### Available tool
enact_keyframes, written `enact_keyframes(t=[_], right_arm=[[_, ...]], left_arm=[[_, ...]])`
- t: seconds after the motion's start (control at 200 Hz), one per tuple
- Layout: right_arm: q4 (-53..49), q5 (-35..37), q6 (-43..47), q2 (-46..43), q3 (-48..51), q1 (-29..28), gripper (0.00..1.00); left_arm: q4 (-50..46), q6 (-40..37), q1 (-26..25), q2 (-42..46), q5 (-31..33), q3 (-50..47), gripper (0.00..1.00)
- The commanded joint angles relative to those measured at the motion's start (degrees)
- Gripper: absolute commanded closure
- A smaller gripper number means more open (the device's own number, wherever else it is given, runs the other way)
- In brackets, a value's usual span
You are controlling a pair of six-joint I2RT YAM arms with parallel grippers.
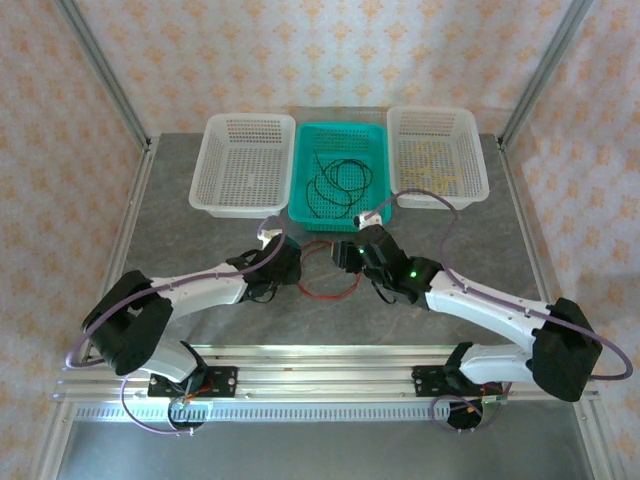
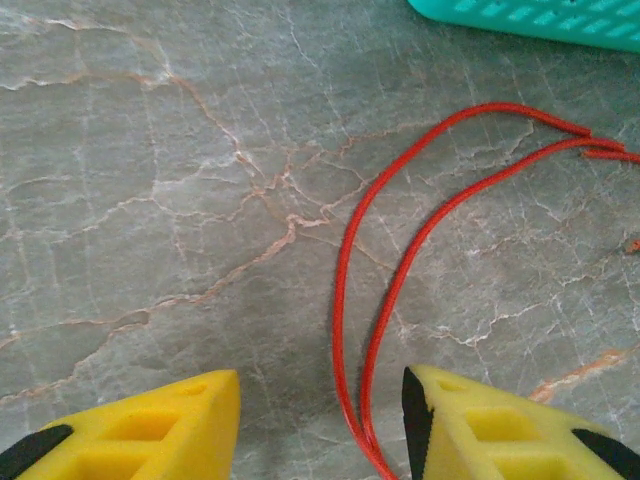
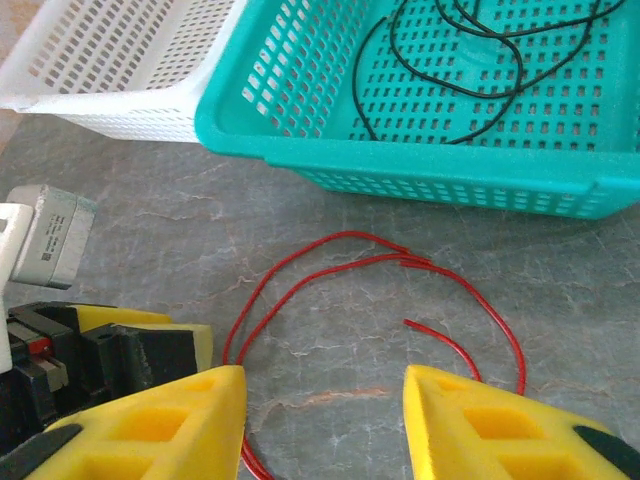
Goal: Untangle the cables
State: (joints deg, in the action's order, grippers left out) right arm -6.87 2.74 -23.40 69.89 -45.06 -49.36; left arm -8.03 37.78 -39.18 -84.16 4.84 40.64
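Thin black wires (image 1: 335, 180) lie in the teal plastic basket (image 1: 297, 180), and thin yellow wires (image 1: 432, 165) in a white plastic basket (image 1: 478, 165). The looped thin red wire (image 2: 338, 300), apparently the last to sort, lies on the grey marbled bench (image 1: 200, 240) between the left tool (image 2: 320, 385) and the right tool (image 3: 325, 385). Both tools are half-spread and grip nothing.

The red cable (image 2: 340, 290) runs off the left wrist view's bottom and right edges, beside the left fingers (image 2: 500, 430). In the right wrist view the right fingers (image 3: 150, 425) partly hide its near loop, and the teal basket (image 3: 420, 175) is cut off at top and right. From above, the yellow cables (image 1: 432, 165) in the far right white basket (image 1: 440, 201) are too faint to count.
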Motion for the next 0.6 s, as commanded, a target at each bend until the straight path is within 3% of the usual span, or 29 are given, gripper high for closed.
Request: enact_keyframes(t=[0.0, 0.24, 0.596], right_arm=[[0.49, 3.13, -1.25, -1.97, 0.59, -0.15, 0.55], [-0.55, 4.64, -1.5, -4.18, 1.46, -0.15, 0.55], [-0.71, 4.99, -1.51, -4.57, 1.81, -0.11, 0.55]], left_arm=[[-2.63, 1.42, -0.2, -1.75, -2.31, 2.54, 0.55], [-4.52, 1.46, -0.15, -3.93, -2.55, 3.63, 0.65], [-3.97, 1.6, -0.27, -5.55, -4.35, 3.67, 0.7]])
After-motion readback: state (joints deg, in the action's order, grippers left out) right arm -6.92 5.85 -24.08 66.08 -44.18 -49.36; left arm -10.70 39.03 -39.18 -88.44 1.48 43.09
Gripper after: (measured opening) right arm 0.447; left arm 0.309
